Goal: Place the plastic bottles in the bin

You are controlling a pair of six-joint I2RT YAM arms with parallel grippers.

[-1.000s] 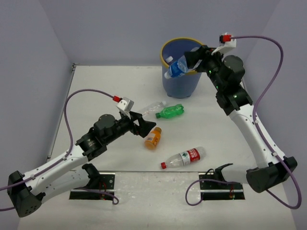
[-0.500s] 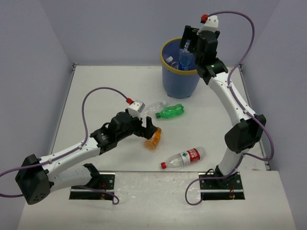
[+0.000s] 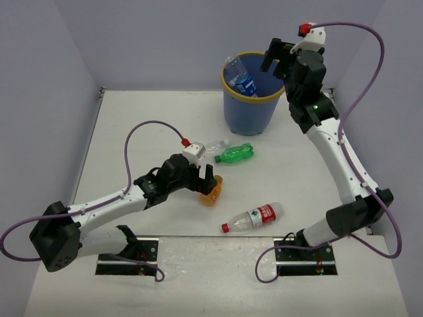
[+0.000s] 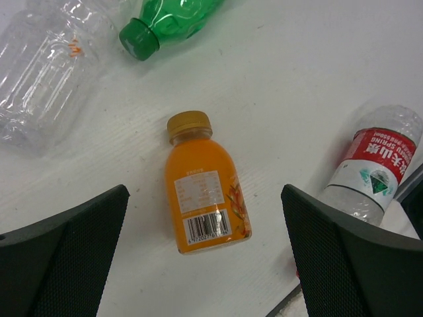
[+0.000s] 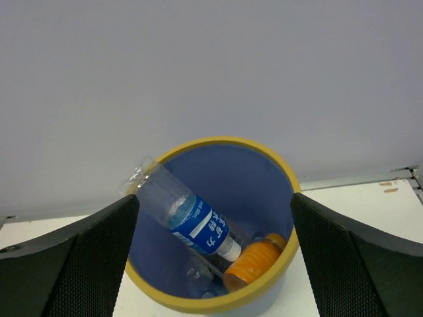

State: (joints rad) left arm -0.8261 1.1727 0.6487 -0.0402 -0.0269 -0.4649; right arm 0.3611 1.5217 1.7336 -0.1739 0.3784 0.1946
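Note:
The blue bin (image 3: 248, 109) with a yellow rim stands at the back of the table. A blue-labelled bottle (image 3: 240, 74) leans inside it, its base sticking up over the rim. My right gripper (image 3: 276, 58) hangs open above the bin's right side, holding nothing. In the right wrist view the blue-labelled bottle (image 5: 195, 221) lies beside an orange bottle (image 5: 254, 264) in the bin (image 5: 254, 175), under the right gripper (image 5: 215, 206). My left gripper (image 3: 207, 178) is open just above another orange bottle (image 4: 203, 191), its fingers not yet around it.
On the table lie a green bottle (image 3: 235, 154), a clear bottle (image 3: 212, 146) and a red-labelled bottle (image 3: 255, 216). In the left wrist view the green bottle (image 4: 168, 16) and clear bottle (image 4: 46, 66) lie beyond the orange one, the red-labelled bottle (image 4: 373, 165) to its right.
My right gripper has opened and let go of the blue-labelled bottle, which now leans in the bin. My left gripper has moved down over the orange bottle on the table.

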